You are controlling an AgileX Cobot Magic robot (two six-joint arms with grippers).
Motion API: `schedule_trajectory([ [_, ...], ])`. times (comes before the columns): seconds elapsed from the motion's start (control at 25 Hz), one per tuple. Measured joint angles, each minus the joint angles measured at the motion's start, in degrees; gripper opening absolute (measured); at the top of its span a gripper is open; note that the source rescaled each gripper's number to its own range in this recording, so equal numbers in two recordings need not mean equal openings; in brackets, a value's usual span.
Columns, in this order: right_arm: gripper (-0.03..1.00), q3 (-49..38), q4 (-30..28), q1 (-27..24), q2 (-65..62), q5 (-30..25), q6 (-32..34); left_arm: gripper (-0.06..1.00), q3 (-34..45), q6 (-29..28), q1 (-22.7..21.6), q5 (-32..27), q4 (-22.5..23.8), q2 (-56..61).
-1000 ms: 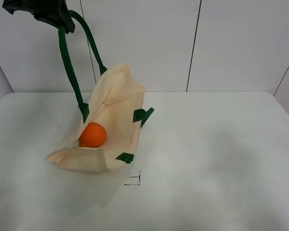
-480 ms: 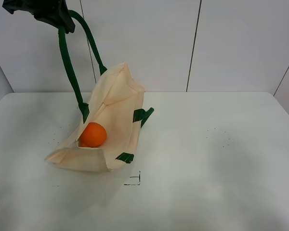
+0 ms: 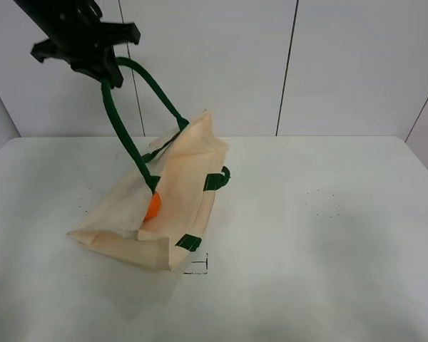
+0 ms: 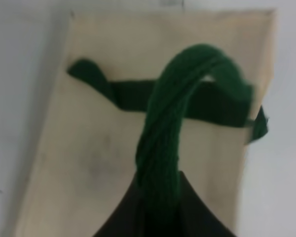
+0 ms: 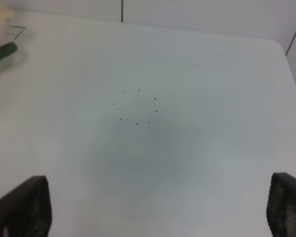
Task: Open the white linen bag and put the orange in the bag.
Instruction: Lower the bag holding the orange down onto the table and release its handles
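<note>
High over the far left of the desk [image 3: 328, 235]: left pincer [image 3: 103, 70], clamped shut on one dark green handle [image 3: 132, 135] of the white linen bag [image 3: 189, 167]. Strap pulled taut from grip down to cloth. Far end of the bag lifted and tilted by that pull, near end resting flat on the desk. Same handle [image 4: 163, 133] in the left wrist view, twisted like rope and pinched between the dark fingers, cream cloth spread out beyond it.

Inside the bag, at the mouth just below the root of the held strap: the orange [image 3: 153, 206], only a sliver showing, the rest hidden by a fold of cloth. Second handle [image 3: 217, 178] slack against the bag's right side. Small black square mark [image 3: 198, 265] on the desk just beside the bag's near corner.

Well apart from the bag, over a bare stretch of desk with a ring of tiny dark specks [image 5: 136, 106]: right pincer [image 5: 155, 212], spread wide, nothing between its fingers [image 5: 24, 207]. Right pincer out of sight in the exterior view.
</note>
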State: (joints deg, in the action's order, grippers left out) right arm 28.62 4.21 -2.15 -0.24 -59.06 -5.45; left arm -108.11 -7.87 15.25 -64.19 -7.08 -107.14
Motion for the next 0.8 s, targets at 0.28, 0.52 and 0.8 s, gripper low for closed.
schedule_trajectory([
  [0.28, 1.0, 0.0, 0.14, 0.0, 0.0, 0.0, 0.09, 0.01, 6.1, 2.34, 0.0, 4.24, -3.01, -9.07],
  [0.52, 1.0, 0.0, 0.14, 0.0, 0.0, 0.0, 0.16, 0.55, 6.36, 4.65, 0.0, 5.14, -3.85, -12.53],
  [0.8, 1.0, 0.0, 0.14, 0.0, 0.0, 0.0, 0.16, 0.91, 6.36, 2.02, -0.09, 5.44, 5.38, -12.53],
])
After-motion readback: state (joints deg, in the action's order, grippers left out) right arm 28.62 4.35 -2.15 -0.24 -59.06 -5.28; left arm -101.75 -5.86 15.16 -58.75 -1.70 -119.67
